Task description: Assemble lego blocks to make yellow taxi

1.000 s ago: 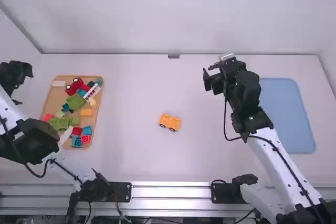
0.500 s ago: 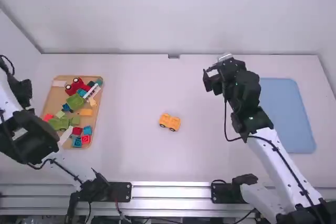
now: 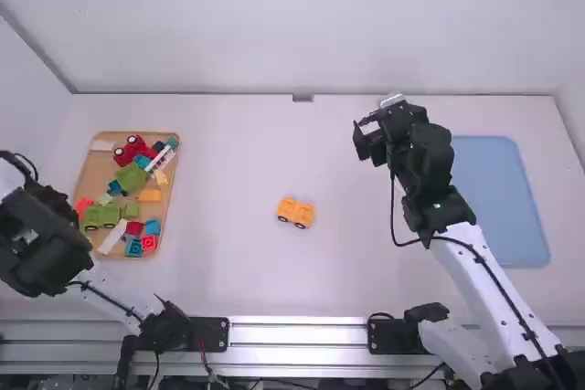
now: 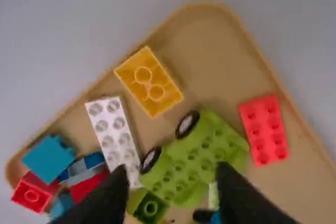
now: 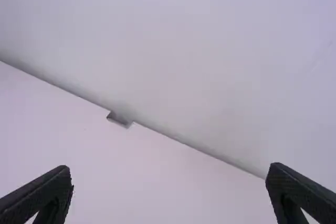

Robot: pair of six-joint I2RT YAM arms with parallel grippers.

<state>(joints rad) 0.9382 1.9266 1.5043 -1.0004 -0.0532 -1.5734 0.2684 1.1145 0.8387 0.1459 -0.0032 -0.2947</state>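
An orange-yellow piece with black wheels (image 3: 295, 213) stands alone on the middle of the table. At the left, my left gripper (image 3: 69, 214) is by the near-left side of the wooden tray (image 3: 92, 171). The left wrist view has my left gripper (image 4: 171, 195) open above the tray, nothing between its fingers, with a yellow block (image 4: 149, 82), a white block (image 4: 113, 135) and a green wheeled piece (image 4: 194, 156) below. My right gripper (image 3: 362, 132) is raised right of the middle; in the right wrist view the right gripper (image 5: 168, 182) stands open, holding nothing.
Beside the yellow blocks (image 3: 151, 195), the tray holds a red wheeled piece (image 3: 134, 150) and several green, blue, red and white blocks. A light blue mat (image 3: 498, 198) lies at the right, beside the right arm. The back wall bounds the table.
My left gripper has come from the far left edge toward the camera and inward to the tray's near-left side. The right arm and the wheeled piece on the table have kept still.
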